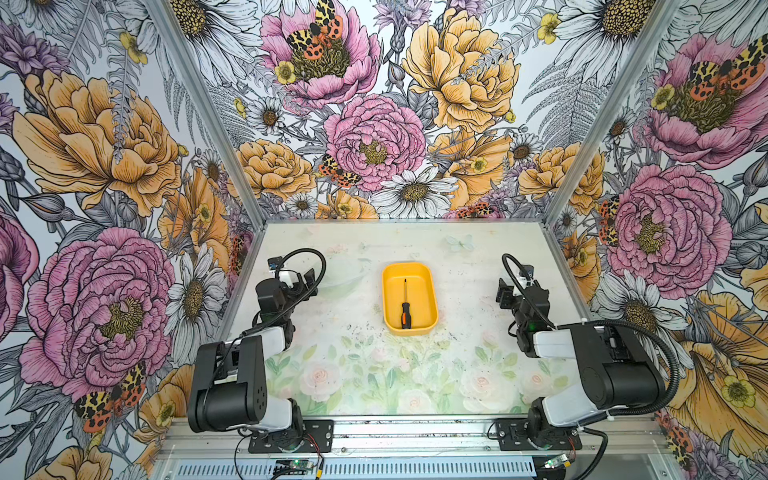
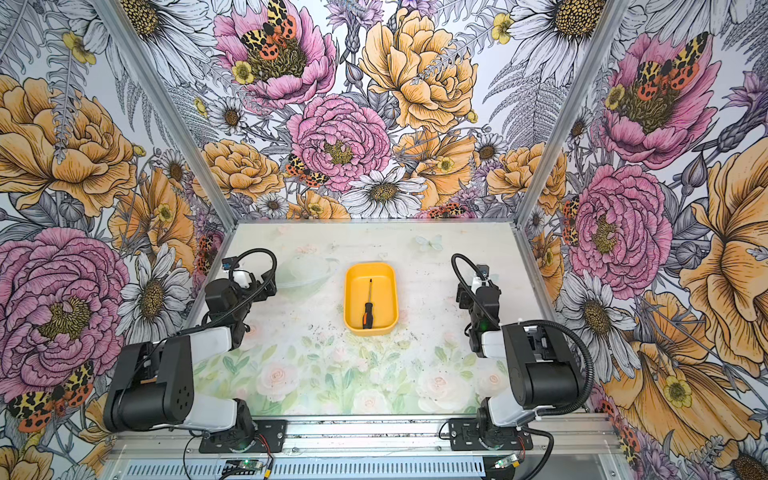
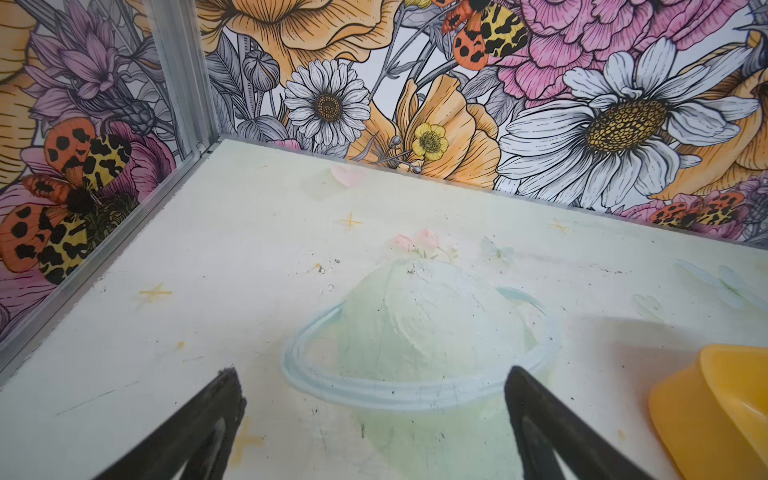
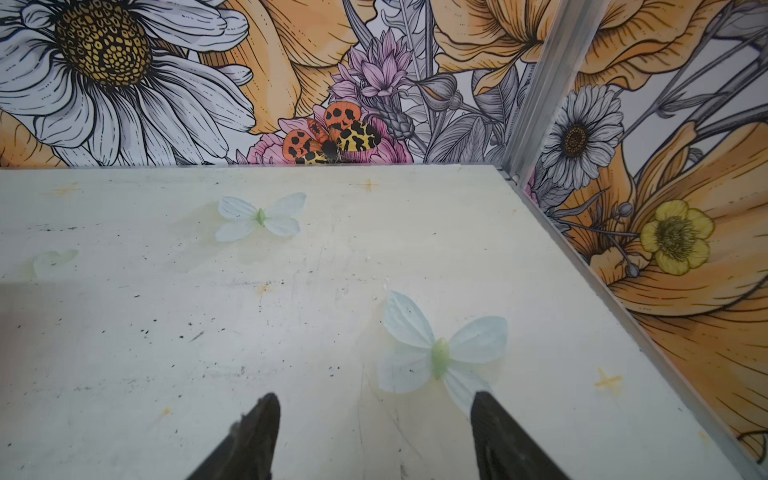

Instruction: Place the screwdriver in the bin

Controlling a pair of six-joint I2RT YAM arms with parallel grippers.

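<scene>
On the counter (image 1: 365, 374), the bin (image 1: 424, 286) sits at centre. The screwdriver (image 1: 405, 311) lies flat inside it, handle toward six o'clock, tip toward twelve. Well apart from the bin, the left end effector (image 3: 374, 376) at nine o'clock and the right end effector (image 4: 374, 401) at three o'clock both stand with fingers spread, gripping nothing.
</scene>
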